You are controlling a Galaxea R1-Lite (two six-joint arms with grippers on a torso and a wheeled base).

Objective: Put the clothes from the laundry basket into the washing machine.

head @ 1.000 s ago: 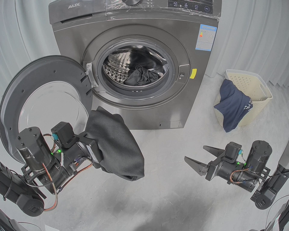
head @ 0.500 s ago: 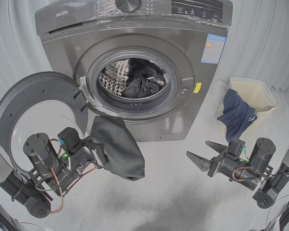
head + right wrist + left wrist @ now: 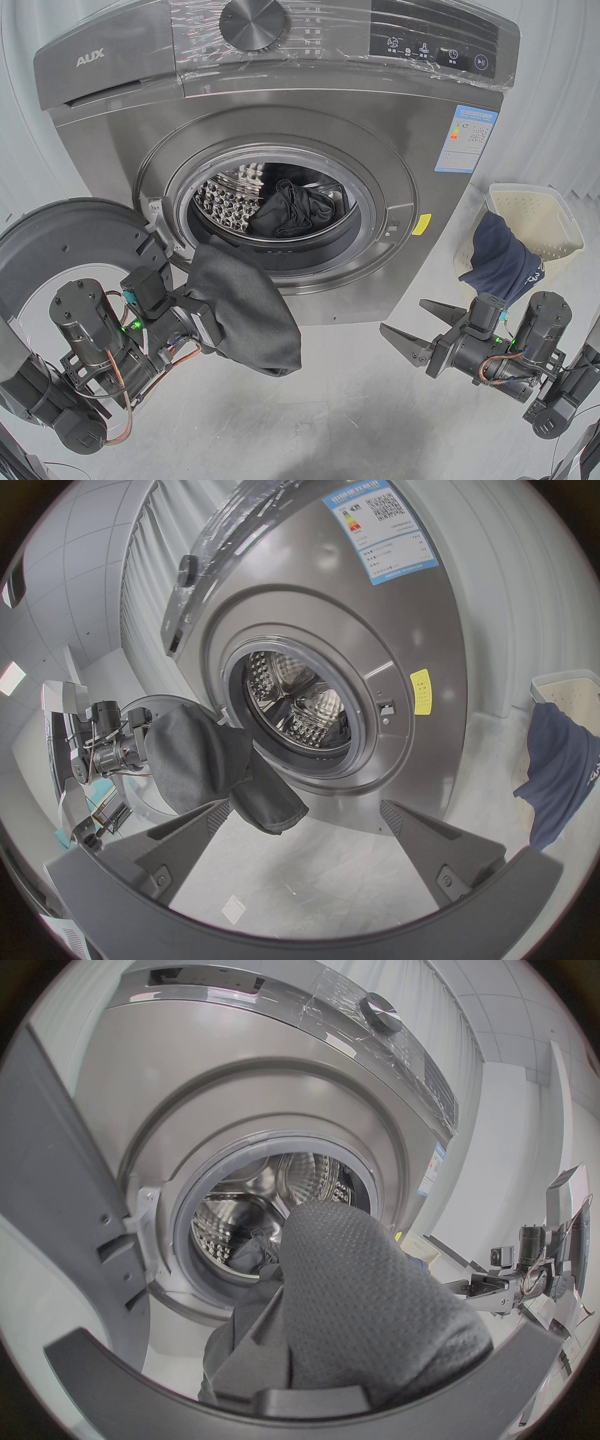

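Overhead, left gripper [image 3: 211, 310] holds grey cloth [image 3: 253, 315] below drum [image 3: 228, 201].

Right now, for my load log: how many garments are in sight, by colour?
Dark grey garment: 1, hanging in front of the washing machine.
Black garment: 1, in the drum.
Navy garment: 1, draped over the laundry basket.
Total: 3
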